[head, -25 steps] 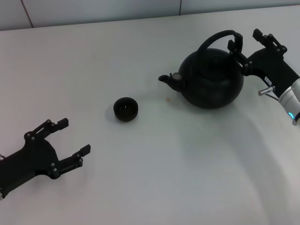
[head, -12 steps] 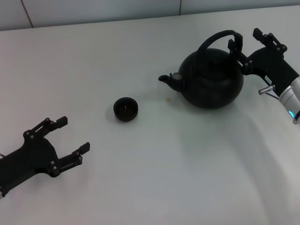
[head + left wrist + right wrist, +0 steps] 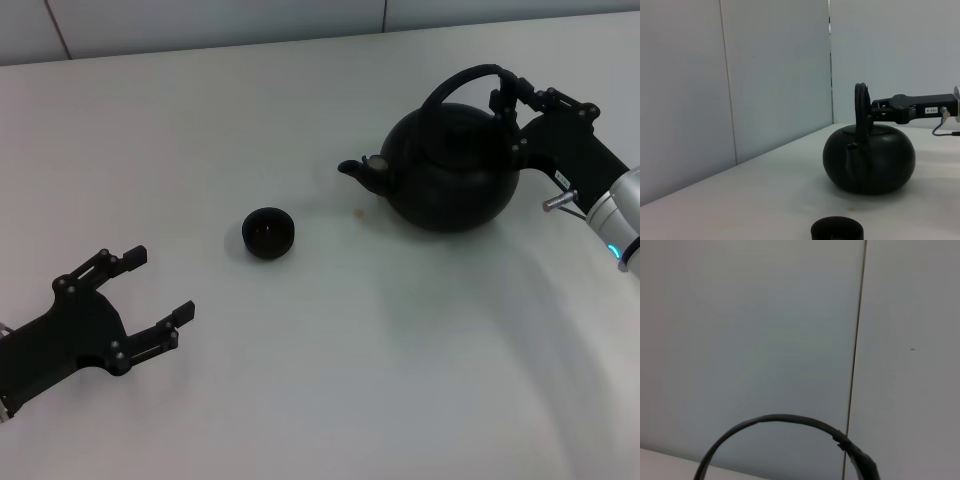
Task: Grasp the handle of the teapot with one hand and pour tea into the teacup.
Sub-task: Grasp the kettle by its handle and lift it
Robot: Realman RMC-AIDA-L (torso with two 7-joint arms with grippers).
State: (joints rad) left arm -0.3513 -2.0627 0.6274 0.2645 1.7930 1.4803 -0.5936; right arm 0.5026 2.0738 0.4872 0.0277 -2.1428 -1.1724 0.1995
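Note:
The black teapot [image 3: 455, 175] stands on the white table [image 3: 330, 380] at the right, its spout [image 3: 358, 170] pointing toward the small black teacup [image 3: 268, 232]. The handle [image 3: 465, 76] arches upright over the pot. My right gripper [image 3: 520, 98] is at the handle's right end, closing, with one finger on each side of the thick sleeve. The left wrist view shows the teapot [image 3: 870, 160], handle [image 3: 859, 105], cup rim [image 3: 836, 231] and the right gripper [image 3: 874, 107] level with the handle. The handle [image 3: 780, 419] crosses the right wrist view. My left gripper [image 3: 160, 285] rests open at the front left, far from both.
A small brown spot [image 3: 357, 212] marks the table between the cup and the pot. The pale wall [image 3: 200, 25] runs along the table's far edge behind the teapot.
The right gripper's far finger has dropped closer to the handle and the gap between the fingers has narrowed. The teapot, cup and left arm are where they were.

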